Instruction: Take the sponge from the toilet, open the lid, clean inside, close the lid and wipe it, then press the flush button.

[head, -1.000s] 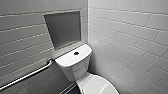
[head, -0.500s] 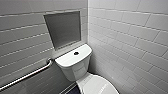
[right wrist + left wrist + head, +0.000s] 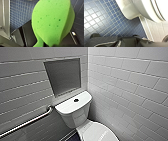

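Head view: the toilet [image 3: 75, 112] stands in a corner of white-tiled walls [image 3: 130, 84]. Its tank sits against the rear wall. The flush button [image 3: 76, 100] is set near the middle of the flat tank top. Below the tank, at the lower edge of the view, lies the lid [image 3: 100, 133]. It is down over the bowl and only partly in frame. A grey panel [image 3: 63, 75] is recessed in the wall directly above the tank. A metal grab bar [image 3: 27, 122] runs along the wall beside the tank, and its near end turns into the wall just next to the tank.

Right wrist view: the sponge [image 3: 52, 21] is bright green and pitted. It stands clear of the blue mosaic floor [image 3: 21, 13], with its broad rounded end away from the camera. Its narrow end runs down into the right claw [image 3: 50, 44], which pinches it there. It touches neither the toilet nor the floor.

Left wrist view: the outer curve of the toilet bowl and its base rise from the blue mosaic floor. A white-tiled wall stands just beside them. The dark parts of the left claw [image 3: 127, 40] cross the near edge of the view. Whether it is spread or pressed together cannot be told. Nothing is seen held in it.
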